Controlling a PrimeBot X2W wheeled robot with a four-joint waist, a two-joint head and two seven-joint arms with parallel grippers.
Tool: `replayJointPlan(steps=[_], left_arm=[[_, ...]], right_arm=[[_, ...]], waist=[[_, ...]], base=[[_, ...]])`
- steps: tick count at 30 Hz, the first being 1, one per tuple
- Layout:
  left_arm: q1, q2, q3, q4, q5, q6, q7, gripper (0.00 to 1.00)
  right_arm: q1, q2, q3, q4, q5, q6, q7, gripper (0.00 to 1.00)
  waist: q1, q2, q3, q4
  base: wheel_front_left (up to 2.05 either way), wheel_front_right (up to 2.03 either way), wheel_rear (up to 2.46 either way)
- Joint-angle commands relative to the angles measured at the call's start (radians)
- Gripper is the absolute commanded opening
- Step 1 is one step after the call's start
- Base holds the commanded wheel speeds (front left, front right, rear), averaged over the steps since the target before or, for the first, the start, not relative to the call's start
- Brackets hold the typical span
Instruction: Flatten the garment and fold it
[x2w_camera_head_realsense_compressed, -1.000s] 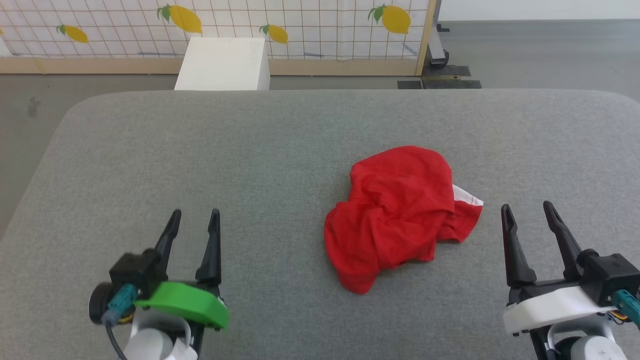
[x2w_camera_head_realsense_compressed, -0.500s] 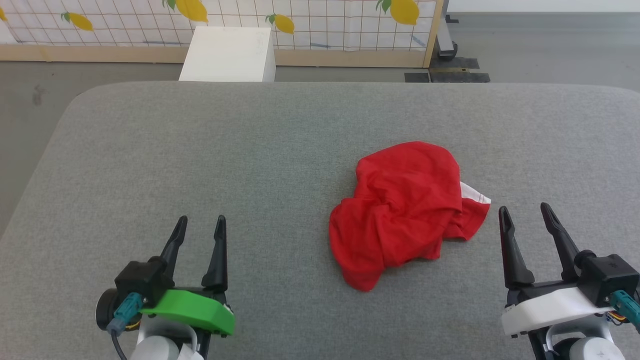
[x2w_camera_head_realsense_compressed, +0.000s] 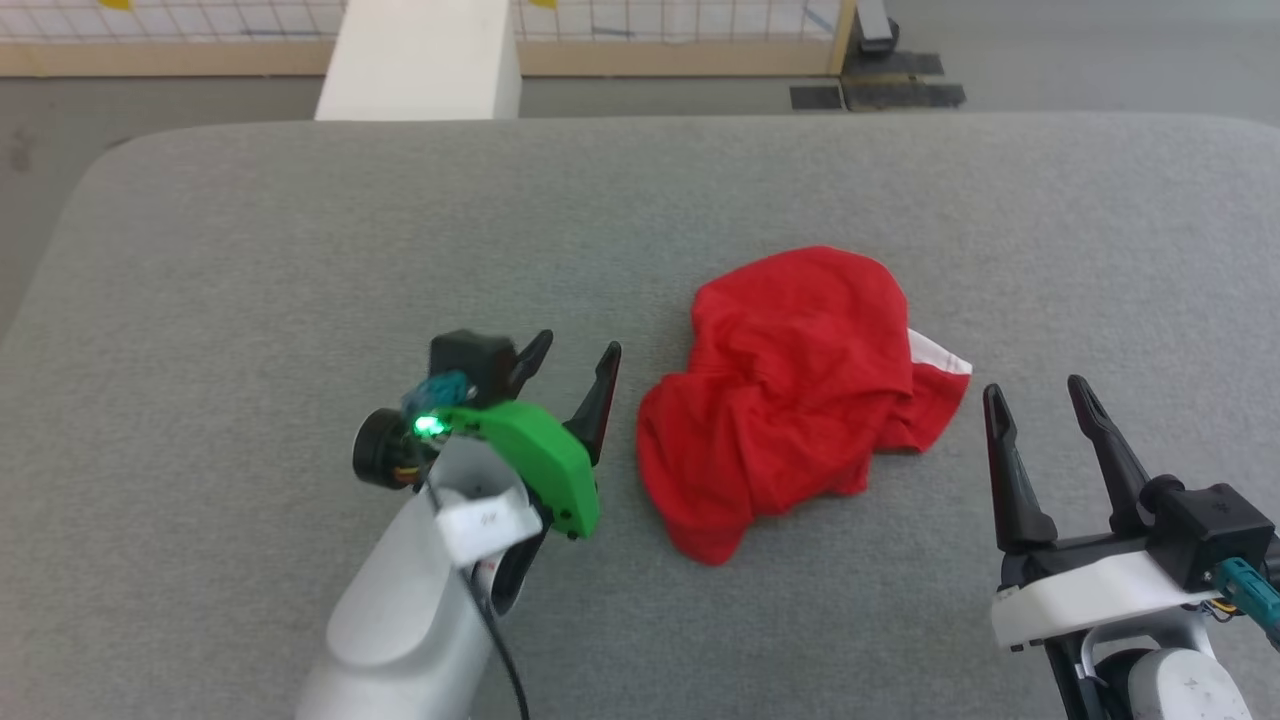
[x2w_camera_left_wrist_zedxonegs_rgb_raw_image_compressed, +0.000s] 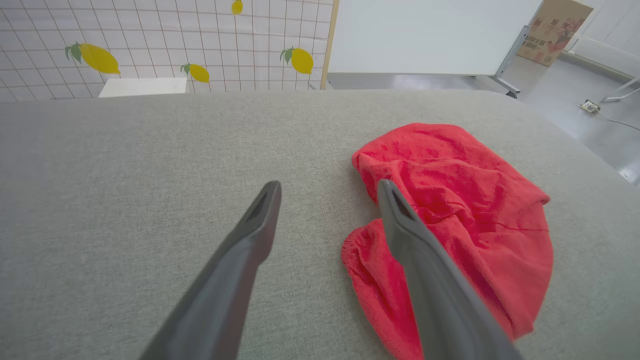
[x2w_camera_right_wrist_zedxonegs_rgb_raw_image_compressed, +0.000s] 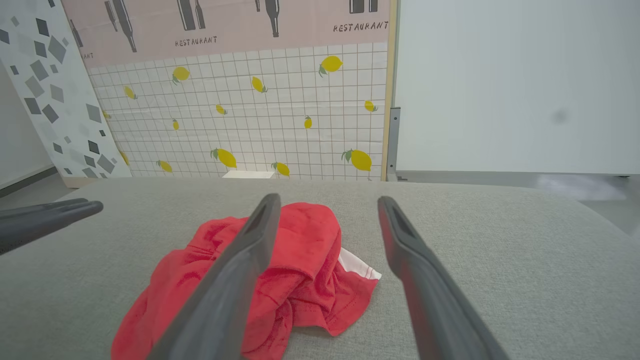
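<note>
The garment (x2w_camera_head_realsense_compressed: 790, 390) is seen crumpled in a rounded red heap on the grey padded table (x2w_camera_head_realsense_compressed: 300, 250), with a white patch (x2w_camera_head_realsense_compressed: 940, 355) showing at its right edge. It is not yet flattened. Compared with a second ago, its outline and creases are unchanged, so it is judged not to have been handled in that time. The slight shift of the whole head view is put down to the camera and not to the garment. What has changed is the left gripper (x2w_camera_head_realsense_compressed: 578, 348). It was held well to the left of the garment and is now brought in just beside the garment's left edge, its fingers pointed past that edge. In the left wrist view, the left gripper's (x2w_camera_left_wrist_zedxonegs_rgb_raw_image_compressed: 327, 185) fingers are spread wide with nothing between them. One finger is seen over the garment's (x2w_camera_left_wrist_zedxonegs_rgb_raw_image_compressed: 465, 200) near-left folds, though whether the cloth is touched cannot be told. The right gripper (x2w_camera_head_realsense_compressed: 1032, 390) is kept where it was, close to the garment's right side and on the robot's side of it. It is likewise spread wide and empty, as is confirmed in the right wrist view (x2w_camera_right_wrist_zedxonegs_rgb_raw_image_compressed: 327, 200). The reach for a first hold on the garment's left edge is judged to be under way. Nothing is gripped yet, so the spreading and all of the folding are still to be done.
</note>
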Motion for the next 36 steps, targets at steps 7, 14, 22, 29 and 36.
replayJointPlan(steps=[7,14,22,29,36], left_arm=[[-0.165,-0.005,-0.096,0.2,-0.108,0.021,0.247,1.0],[-0.24,-0.006,-0.203,0.332,-0.161,0.066,0.498,1.0],[-0.319,-0.003,-0.252,0.315,-0.123,0.037,0.402,0.0],[-0.436,-0.005,-0.224,0.276,-0.077,0.102,0.033,0.0],[-0.437,0.024,-0.13,0.347,-0.119,0.203,-0.123,0.0]], right_arm=[[-0.033,-0.001,0.011,0.026,0.021,-0.002,-0.027,1.0],[-0.051,-0.001,0.014,0.047,0.03,-0.002,-0.046,1.0],[-0.06,-0.001,0.014,0.061,0.034,-0.002,-0.058,1.0],[-0.066,-0.001,0.02,0.069,0.029,-0.002,-0.062,1.0],[-0.055,-0.001,0.023,0.07,0.026,-0.002,-0.056,1.0]], waist=[[0.0,-0.0001,0.076,-0.089],[0.0,-0.0001,0.097,-0.125],[0.0,-0.0001,0.102,-0.136],[0.0,-0.0001,0.09,-0.127],[0.0,-0.0001,0.055,-0.11]], base=[[0.0,0.0,0.0],[0.0,0.0,0.0],[0.0,0.0,0.0],[0.0,0.0,0.0],[0.0,0.0,0.0]])
